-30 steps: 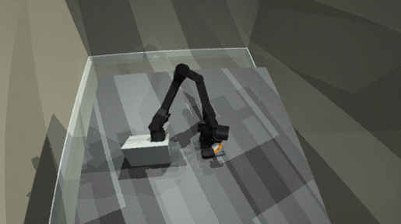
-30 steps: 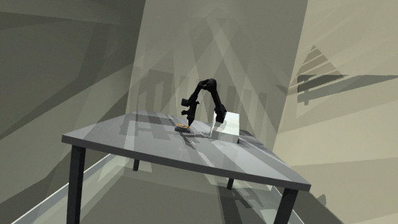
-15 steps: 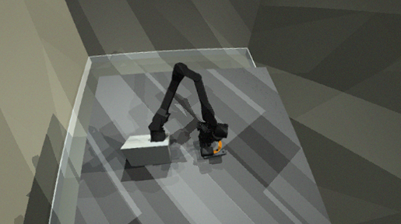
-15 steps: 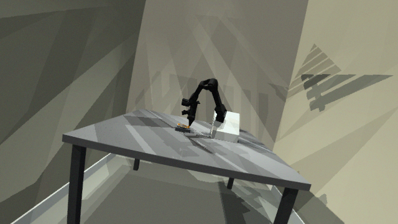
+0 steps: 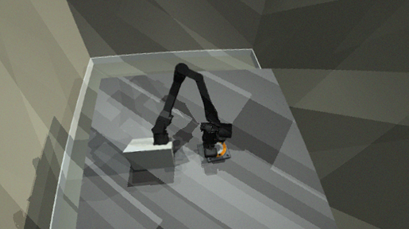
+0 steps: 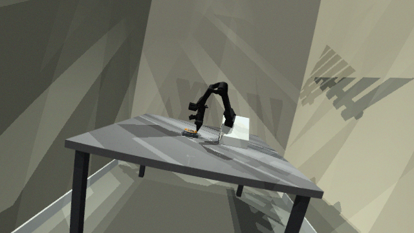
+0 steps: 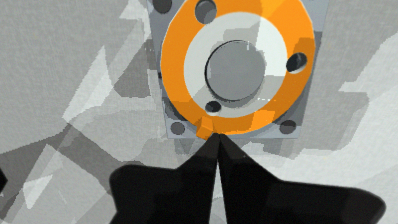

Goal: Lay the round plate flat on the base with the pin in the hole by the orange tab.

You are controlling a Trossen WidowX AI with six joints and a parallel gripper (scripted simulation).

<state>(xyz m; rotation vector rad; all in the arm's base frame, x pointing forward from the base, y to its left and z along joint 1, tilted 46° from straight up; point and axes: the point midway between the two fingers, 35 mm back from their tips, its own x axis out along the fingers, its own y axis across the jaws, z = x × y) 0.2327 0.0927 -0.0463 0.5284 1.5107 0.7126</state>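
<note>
While the gripper (image 7: 218,137) is pointing straight down with its jaws pressed fully together and nothing between them, its paired tips are sitting at the near edge of the round plate (image 7: 238,65), just beside the small orange tab (image 7: 204,129) — whether they are actually touching the tab or the rim is hard to judge from the wrist view, since the tips and the tab are overlapping there. The plate is lying over the grey post (image 7: 234,70) on the square base (image 7: 176,129), which is resting on the table (image 6: 155,152) close in front of the arm. The main risk, as I am reading it, is that a sideways nudge from such narrow closed tips is slipping off the tab or riding over the rim, so the plate is staying perched on the pin rather than turning. Pushing too far is the opposite danger: the hole (image 7: 213,106) nearest the tab is then overshooting the pin and the plate is remaining tilted. Pressing down while turning could also be jamming the plate against the post. Around the work, the white block (image 5: 149,153) under the arm's foot is standing well apart to one side, and nothing is blocking the sweep — only the base's corner holes (image 7: 177,128) are lying near the tips' path
</note>
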